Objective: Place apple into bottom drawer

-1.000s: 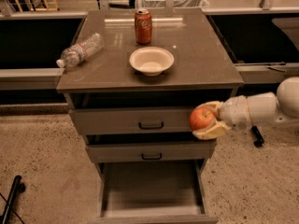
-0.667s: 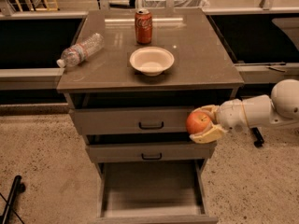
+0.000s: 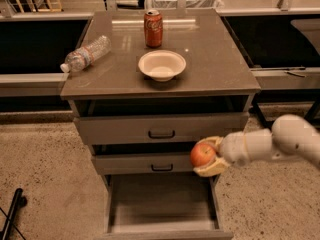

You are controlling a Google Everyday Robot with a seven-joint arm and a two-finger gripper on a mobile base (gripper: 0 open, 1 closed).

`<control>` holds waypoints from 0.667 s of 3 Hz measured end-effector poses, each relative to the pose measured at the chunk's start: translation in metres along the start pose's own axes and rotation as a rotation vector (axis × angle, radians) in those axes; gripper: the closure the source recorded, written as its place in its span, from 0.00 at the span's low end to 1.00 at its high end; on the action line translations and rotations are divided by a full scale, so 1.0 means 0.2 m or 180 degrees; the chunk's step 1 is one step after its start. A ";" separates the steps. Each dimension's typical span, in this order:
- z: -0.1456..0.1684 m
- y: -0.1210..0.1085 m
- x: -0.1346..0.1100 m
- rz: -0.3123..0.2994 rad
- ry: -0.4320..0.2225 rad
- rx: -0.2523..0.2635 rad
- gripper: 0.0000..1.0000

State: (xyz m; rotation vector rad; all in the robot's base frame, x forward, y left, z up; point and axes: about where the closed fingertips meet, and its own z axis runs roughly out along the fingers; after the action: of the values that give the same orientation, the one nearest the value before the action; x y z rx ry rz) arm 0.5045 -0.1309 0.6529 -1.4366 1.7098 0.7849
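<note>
My gripper [image 3: 207, 156] reaches in from the right and is shut on the red-orange apple [image 3: 201, 155]. It holds the apple in front of the right end of the middle drawer [image 3: 150, 162], above the right side of the bottom drawer [image 3: 162, 204]. The bottom drawer is pulled open toward me, a shallow tray with a pale grey floor and nothing in it.
On the cabinet top stand a red soda can [image 3: 153, 28], a white bowl [image 3: 162, 65] and a plastic bottle [image 3: 86, 53] lying on its side at the left edge. The top drawer [image 3: 161, 128] is slightly open. A dark stand leg [image 3: 11, 218] is at the lower left.
My gripper has carried the apple down and to the left, from beside the top drawer to the level of the middle drawer, nearer the open bottom drawer.
</note>
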 end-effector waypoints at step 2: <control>0.63 0.38 0.58 0.0276 -0.0159 -0.0008 1.00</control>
State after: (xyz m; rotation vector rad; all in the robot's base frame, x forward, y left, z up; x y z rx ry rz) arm 0.4399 -0.0724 0.4882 -1.3409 1.7432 0.8629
